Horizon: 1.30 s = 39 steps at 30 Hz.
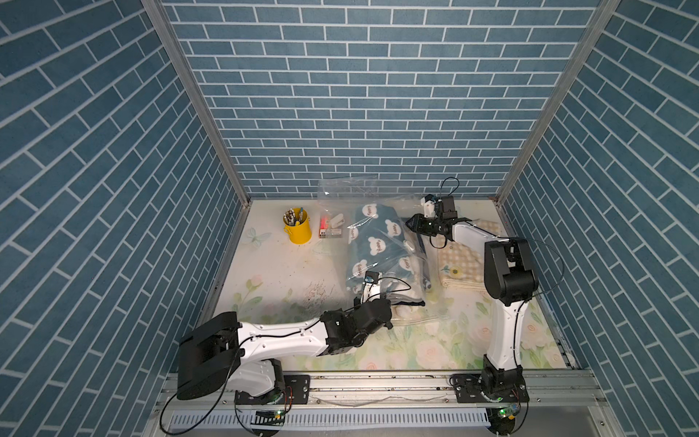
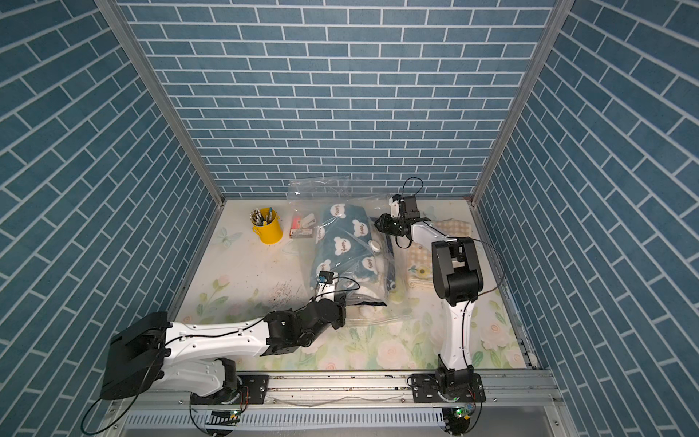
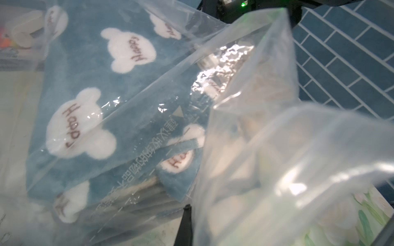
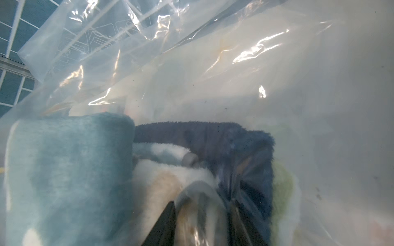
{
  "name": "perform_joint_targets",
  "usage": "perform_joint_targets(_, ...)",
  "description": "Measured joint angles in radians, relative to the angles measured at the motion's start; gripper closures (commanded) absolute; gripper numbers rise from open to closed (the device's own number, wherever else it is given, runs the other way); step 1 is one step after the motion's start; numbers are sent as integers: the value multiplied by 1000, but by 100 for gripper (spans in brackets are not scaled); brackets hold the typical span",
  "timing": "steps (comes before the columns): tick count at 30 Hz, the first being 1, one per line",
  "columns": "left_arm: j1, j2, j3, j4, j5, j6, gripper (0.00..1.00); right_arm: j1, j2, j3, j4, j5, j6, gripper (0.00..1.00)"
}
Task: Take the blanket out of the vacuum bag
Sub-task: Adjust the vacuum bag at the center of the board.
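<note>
The vacuum bag (image 1: 342,193) (image 2: 312,189) is a big crinkled clear sack lying from the back wall toward the middle of the table. The blanket (image 1: 374,242) (image 2: 346,242), blue with white bear patches, lies folded inside it. A round white valve (image 2: 375,246) sits on the bag's right side. My left gripper (image 1: 393,322) (image 2: 346,314) (image 3: 189,209) is open around the bag's film at its near end. My right gripper (image 1: 410,224) (image 2: 378,223) (image 4: 202,202) presses against the bag's far right side, its fingers apart with a hump of plastic between them, the blanket (image 4: 70,161) just behind.
A yellow pen cup (image 1: 297,227) stands at the back left. Beside it lies a small packet of red and white items (image 1: 331,227). A folded checked cloth (image 1: 461,261) lies under my right arm. Blue brick walls close in three sides.
</note>
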Motion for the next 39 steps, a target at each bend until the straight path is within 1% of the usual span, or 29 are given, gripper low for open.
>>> perform_joint_targets(3, -20, 4, 55, -9, 1, 35, 100, 0, -49, -33, -3, 19, 0, 57)
perform_joint_targets(8, -25, 24, 133, -33, -2, 95, 100, 0, -160, -124, 9, 45, 3, 57)
perform_joint_targets(14, -26, 112, 244, -93, -2, 143, 100, 0, -319, -263, 53, 39, 18, 54)
perform_joint_targets(17, -28, 143, 270, -126, -15, 145, 100, 0, -412, -352, 76, 27, 24, 53)
perform_joint_targets(18, -28, 145, 270, -136, -25, 143, 96, 0, -448, -388, 88, 23, 28, 51)
perform_joint_targets(21, -28, 139, 269, -167, -53, 135, 72, 0, -556, -484, 106, 14, 39, 50)
perform_joint_targets(22, -27, 135, 269, -177, -61, 135, 60, 0, -594, -516, 110, 12, 40, 50)
perform_joint_targets(23, -27, 127, 269, -186, -66, 135, 46, 0, -632, -549, 114, 10, 42, 50)
perform_joint_targets(24, -26, 118, 269, -193, -69, 140, 37, 0, -673, -583, 117, 7, 45, 50)
perform_joint_targets(27, -24, 93, 273, -221, -69, 160, 20, 0, -787, -676, 118, 2, 45, 48)
perform_joint_targets(29, -24, 92, 296, -256, -66, 184, 17, 0, -859, -733, 113, 0, 53, 48)
perform_joint_targets(32, -24, 113, 361, -315, -61, 232, 17, -1, -967, -810, 85, 2, 63, 48)
perform_joint_targets(34, -24, 144, 415, -345, -64, 267, 22, -1, -1032, -846, 52, 4, 69, 48)
perform_joint_targets(36, -24, 183, 465, -375, -69, 305, 29, -1, -1098, -874, 17, 5, 84, 49)
perform_joint_targets(37, -24, 204, 492, -394, -70, 326, 36, -1, -1131, -886, 1, 5, 97, 51)
perform_joint_targets(39, -24, 246, 542, -426, -69, 362, 56, -1, -1203, -910, -28, 3, 126, 55)
